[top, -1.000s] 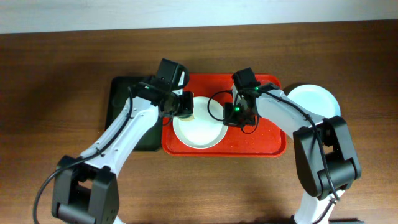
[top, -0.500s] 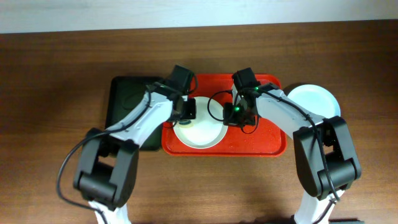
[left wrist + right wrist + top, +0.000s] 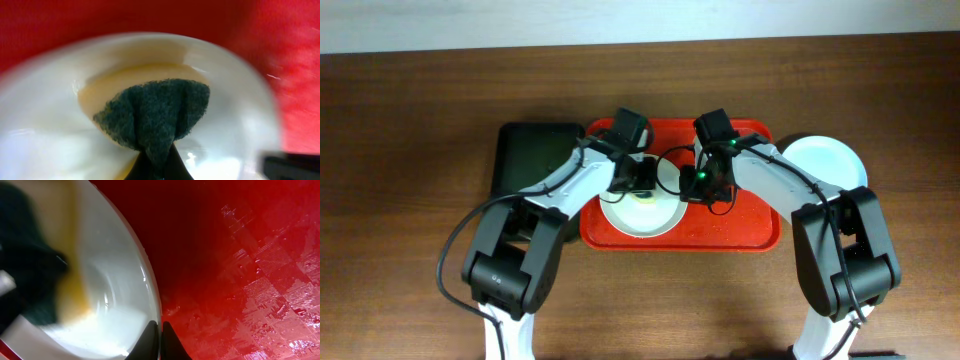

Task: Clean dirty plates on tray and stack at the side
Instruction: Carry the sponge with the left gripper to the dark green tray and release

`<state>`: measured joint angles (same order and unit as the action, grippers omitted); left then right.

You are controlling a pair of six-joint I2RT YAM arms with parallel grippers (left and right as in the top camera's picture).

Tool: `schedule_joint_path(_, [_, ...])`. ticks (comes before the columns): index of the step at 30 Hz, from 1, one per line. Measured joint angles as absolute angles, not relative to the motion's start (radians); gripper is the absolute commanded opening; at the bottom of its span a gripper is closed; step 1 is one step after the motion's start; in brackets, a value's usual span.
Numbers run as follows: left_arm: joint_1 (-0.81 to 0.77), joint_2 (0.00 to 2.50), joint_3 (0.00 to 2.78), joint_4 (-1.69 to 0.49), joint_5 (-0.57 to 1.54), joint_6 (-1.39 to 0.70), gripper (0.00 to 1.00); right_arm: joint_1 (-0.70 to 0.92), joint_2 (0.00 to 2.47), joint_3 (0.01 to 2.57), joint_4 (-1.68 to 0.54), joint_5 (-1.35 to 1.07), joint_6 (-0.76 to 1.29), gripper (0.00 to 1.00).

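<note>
**A:** How far along is the cleaning?

**B:** About midway, I'd judge. One white round shallow plate [image 3: 640, 215] lies in the left half of the large red rectangular plastic tray [image 3: 750, 225], and it is under the scrub right now.

**A:** Which arm is scrubbing?

**B:** The left gripper [image 3: 643, 178] is clenched on a dark green scouring pad [image 3: 155, 117], which is pressed against the inside of the plate. There is a yellowish patch around the pad. The view is too blurred to tell whether it is a smear or the pad's sponge backing.

**A:** And the right arm?

**B:** The right gripper [image 3: 160, 330] is pinched onto the plate's rim, apparently to steady it.

**A:** Is anything finished?

**B:** One pale round plate [image 3: 825, 160] sits on the brown wooden table [image 3: 420, 120], just beside the tray's right end, and it looks clean. I cannot tell whether another plate lies under it.

**A:** What is left to do?

**B:** This plate needs finishing and then has to go onto that side stack. No third plate shows on the tray. The small dark green tray [image 3: 525, 160] sits beside the red tray's left edge.
</note>
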<state>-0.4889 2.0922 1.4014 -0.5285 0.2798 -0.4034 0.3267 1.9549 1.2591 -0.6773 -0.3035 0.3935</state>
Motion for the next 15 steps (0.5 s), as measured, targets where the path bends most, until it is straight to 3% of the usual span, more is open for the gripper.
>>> schedule_joint_path(4, [-0.503,2.095,1.406,-0.575,0.357,-0.397,0.00,0.327,1.955,1.259,-0.678,-0.303,0.393,0.04])
schedule_joint_path(8, [-0.481,2.036,1.406,-0.727,0.306,-0.386,0.00,0.327,1.955,1.259,-0.675,-0.304,0.393,0.04])
schedule_joint_path(15, [-0.344,1.684,1.406,-0.859,0.115,-0.360,0.00,0.327,1.955,1.259,-0.673,-0.308,0.393,0.05])
